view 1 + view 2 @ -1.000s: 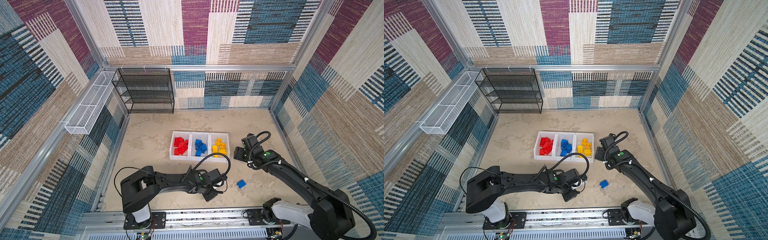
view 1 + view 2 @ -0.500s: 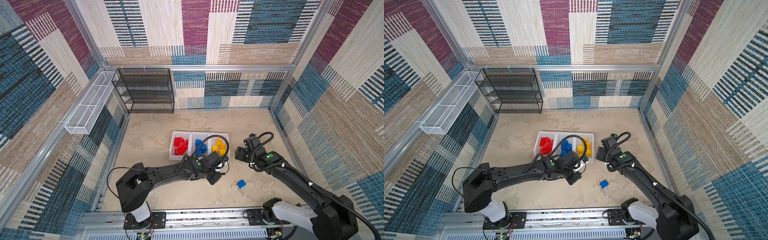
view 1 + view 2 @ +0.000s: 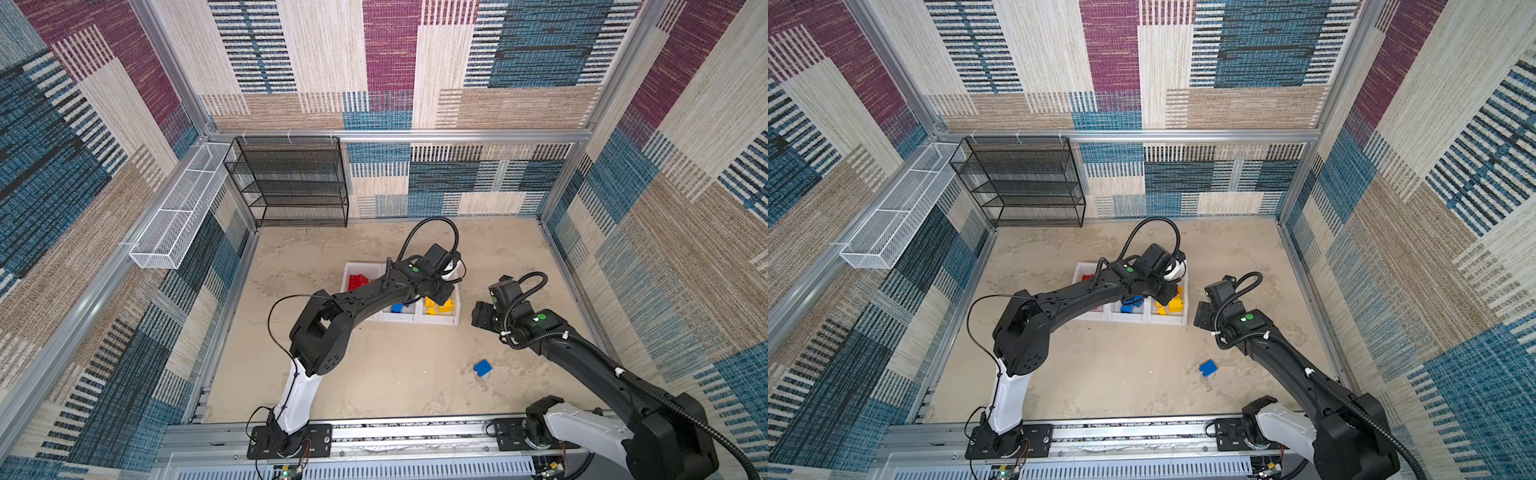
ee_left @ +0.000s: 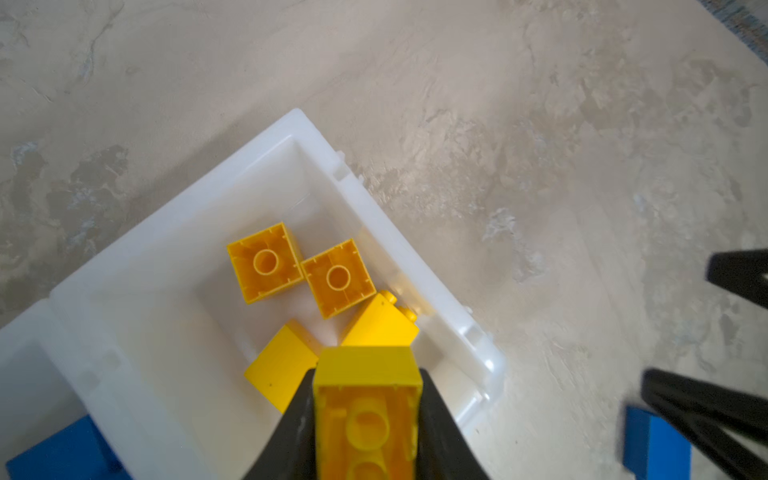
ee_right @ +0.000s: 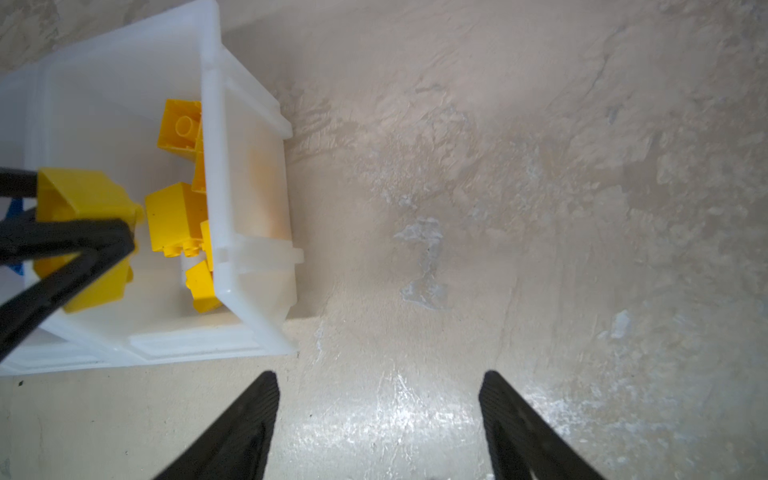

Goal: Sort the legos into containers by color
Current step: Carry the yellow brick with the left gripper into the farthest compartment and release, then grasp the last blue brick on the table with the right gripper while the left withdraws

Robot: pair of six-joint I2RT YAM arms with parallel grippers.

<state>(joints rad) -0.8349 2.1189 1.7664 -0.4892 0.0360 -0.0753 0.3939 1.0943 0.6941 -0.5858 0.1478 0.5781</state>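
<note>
Three white bins [image 3: 436, 322] [image 3: 1167, 320] sit in a row near the middle of both top views, on the surface [image 3: 374, 386]. Red bricks [image 3: 357, 281] lie in the left bin and blue bricks [image 3: 397, 308] in the middle one. Yellow bricks [image 3: 440, 306] lie in the right bin [image 4: 374, 208].

The left arm [image 3: 365, 297] reaches over the row from the lower left and hides much of it. Its jaws pinch a yellow brick [image 4: 365, 415] by two sides. In the left wrist view this brick hangs over the right bin, close to the bin's outer wall. The other yellow bricks lie loose below it. Part of that bin's floor is bare.

The right arm [image 3: 582, 353] comes in from the lower right. Its jaws are spread wide and hold nothing. In the right wrist view they sit at the bottom of the frame over bare surface. They are near the right bin's corner but not touching it.

One blue brick [image 3: 482, 368] [image 3: 1207, 368] lies alone on the surface. It is at the lower right of the bins, well apart from them and near the right arm. The surface all around it is bare.

The most open room is above and left of the bins. It runs up to the black rack [image 3: 291, 183] in the upper left. A white basket [image 3: 174, 220] hangs on the left wall.
</note>
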